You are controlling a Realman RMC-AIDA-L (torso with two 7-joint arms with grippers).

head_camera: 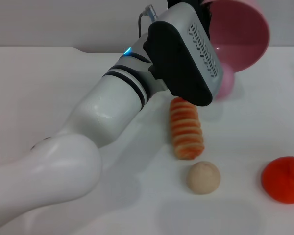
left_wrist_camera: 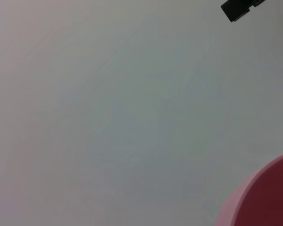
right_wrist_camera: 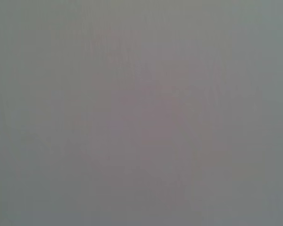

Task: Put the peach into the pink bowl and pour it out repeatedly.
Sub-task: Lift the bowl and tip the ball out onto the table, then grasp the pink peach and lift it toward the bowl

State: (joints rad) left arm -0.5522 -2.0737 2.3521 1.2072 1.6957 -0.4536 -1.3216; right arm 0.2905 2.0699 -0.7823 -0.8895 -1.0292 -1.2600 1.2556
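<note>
1. The white table (head_camera: 49,83) carries everything and fills most of the head view; its near edge is out of frame.
2. The left arm (head_camera: 108,107) reaches from the near left corner diagonally toward the far right part of the table. Its wrist housing hides much of the left gripper in the head view, but the jaws are nearly shut on something, most likely the bowl.
3. The pink bowl (head_camera: 240,36) is lifted off the table by the far edge, tilted steeply with its mouth facing forward and down (it looks carried by the left arm). A curve of its rim also shows in the left wrist view (left_wrist_camera: 262,197).
4. A striped orange-and-cream toy (head_camera: 186,128) lies mid-table, near the bowl. An orange-red fruit (head_camera: 284,179) sits toward the near right edge.
5. The peach (head_camera: 225,83) is falling just under the tipped bowl's lower rim, partly hidden by the wrist. It seems to have been poured out.
6. A beige ball (head_camera: 204,177) lies near the striped toy.
7. Handling, as a judgement: the peach looks light and soft, and likely to roll, so a gentle grasp across its widest middle from above should suit. The bowl looks stiff and smooth, best pinched at the rim.
8. The right gripper is not visible; its wrist view shows only blank grey.
</note>
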